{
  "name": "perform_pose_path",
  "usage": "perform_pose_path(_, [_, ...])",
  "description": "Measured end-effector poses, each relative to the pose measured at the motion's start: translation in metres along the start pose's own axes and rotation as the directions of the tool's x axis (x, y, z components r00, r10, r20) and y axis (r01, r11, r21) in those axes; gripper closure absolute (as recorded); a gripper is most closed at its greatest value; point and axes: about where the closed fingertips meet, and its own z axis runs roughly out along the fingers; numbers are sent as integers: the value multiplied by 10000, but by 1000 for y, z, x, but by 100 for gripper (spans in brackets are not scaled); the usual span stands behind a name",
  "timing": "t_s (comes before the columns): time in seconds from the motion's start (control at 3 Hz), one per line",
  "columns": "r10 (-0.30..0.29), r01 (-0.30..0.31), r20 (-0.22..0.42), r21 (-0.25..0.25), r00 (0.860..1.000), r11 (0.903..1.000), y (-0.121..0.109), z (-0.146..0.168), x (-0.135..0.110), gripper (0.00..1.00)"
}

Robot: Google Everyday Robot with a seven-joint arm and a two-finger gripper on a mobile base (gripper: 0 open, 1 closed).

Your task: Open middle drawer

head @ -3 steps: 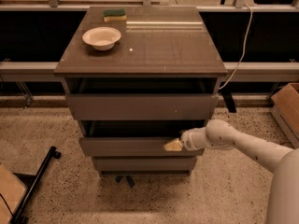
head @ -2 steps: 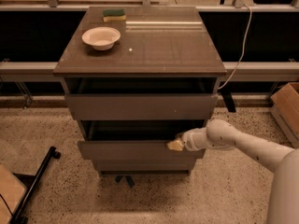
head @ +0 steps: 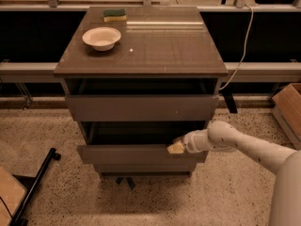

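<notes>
A grey-brown cabinet (head: 141,46) stands on a speckled floor (head: 235,197), seen from above and in front. On its top sit a white bowl (head: 101,37) near the back left and a green-and-yellow sponge (head: 114,15) at the back edge, apart from the bowl.

The cabinet has three drawers. The top drawer (head: 141,108) has the tallest front and stands slightly out, with a dark gap above it. The middle drawer (head: 131,154) is below it, pulled forward from the cabinet so that a dark, shallow tray shows behind its plain flat front. The bottom drawer (head: 146,167) shows only as a narrow strip underneath.

The white arm (head: 244,147) reaches in from the lower right. The gripper (head: 176,148), tan at its tip, is at the top edge of the middle drawer's front, towards its right end, and seems to touch that edge. Whether it is clamped on the panel or merely resting there cannot be told.

A white cable (head: 240,46) hangs down right of the cabinet, and a cardboard box (head: 288,108) sits at the right edge.
</notes>
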Motion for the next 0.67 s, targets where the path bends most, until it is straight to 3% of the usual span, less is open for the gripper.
perform_pose_path(0.33, [0, 0, 0, -1, 10000, 10000, 0, -1, -1, 100])
perform_pose_path(0.67, [0, 0, 0, -1, 10000, 10000, 0, -1, -1, 82])
